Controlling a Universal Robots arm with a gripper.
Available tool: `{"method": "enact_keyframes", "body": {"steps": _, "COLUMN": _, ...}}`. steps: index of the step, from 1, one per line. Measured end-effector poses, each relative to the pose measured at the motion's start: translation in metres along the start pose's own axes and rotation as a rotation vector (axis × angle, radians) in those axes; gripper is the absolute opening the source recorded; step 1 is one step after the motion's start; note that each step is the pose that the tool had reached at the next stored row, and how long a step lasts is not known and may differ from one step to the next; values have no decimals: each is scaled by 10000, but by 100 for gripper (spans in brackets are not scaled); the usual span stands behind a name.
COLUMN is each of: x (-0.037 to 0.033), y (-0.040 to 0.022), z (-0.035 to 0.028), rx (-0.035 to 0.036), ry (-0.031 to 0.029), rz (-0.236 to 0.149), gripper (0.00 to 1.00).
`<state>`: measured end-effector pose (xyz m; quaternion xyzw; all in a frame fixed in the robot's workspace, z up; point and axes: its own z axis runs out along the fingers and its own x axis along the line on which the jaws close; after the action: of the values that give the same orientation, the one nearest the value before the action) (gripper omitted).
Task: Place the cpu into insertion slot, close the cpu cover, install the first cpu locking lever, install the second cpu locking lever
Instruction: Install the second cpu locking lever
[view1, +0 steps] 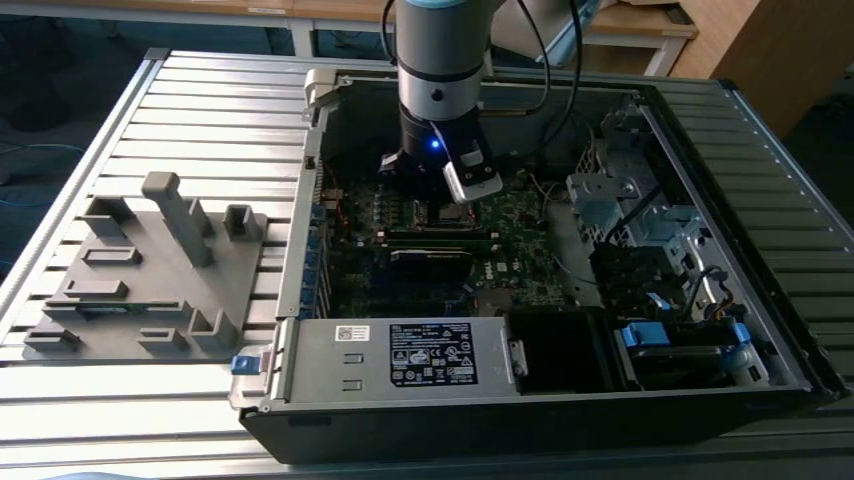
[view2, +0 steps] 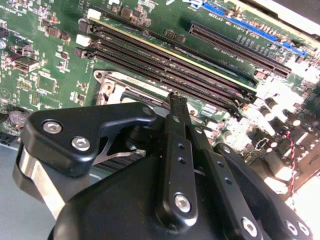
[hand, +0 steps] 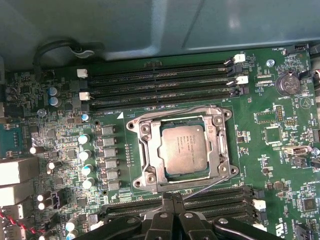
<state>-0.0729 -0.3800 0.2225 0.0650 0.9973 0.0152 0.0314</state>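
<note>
Hovering low inside open case, gripper sits over motherboard, just beside socket. Fingers pressed together, gripping nothing. Cpu lies flat in slot, grey top showing. Cover down around chip, framing it. Thin lever runs along socket edge nearest gripper; whether latched, cannot tell. Memory slots flank socket on both sides.

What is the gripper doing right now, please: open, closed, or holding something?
Gripper: shut, fingertips together and holding nothing, just beside the cpu cover, which lies closed over the cpu in the first wrist view.
</note>
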Motion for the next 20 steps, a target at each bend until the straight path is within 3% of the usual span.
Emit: {"method": "enact_keyframes", "body": {"steps": 20, "x": 3, "y": -1, "z": 32, "rx": 0, "ry": 0, "rz": 0, "gripper": 11}}
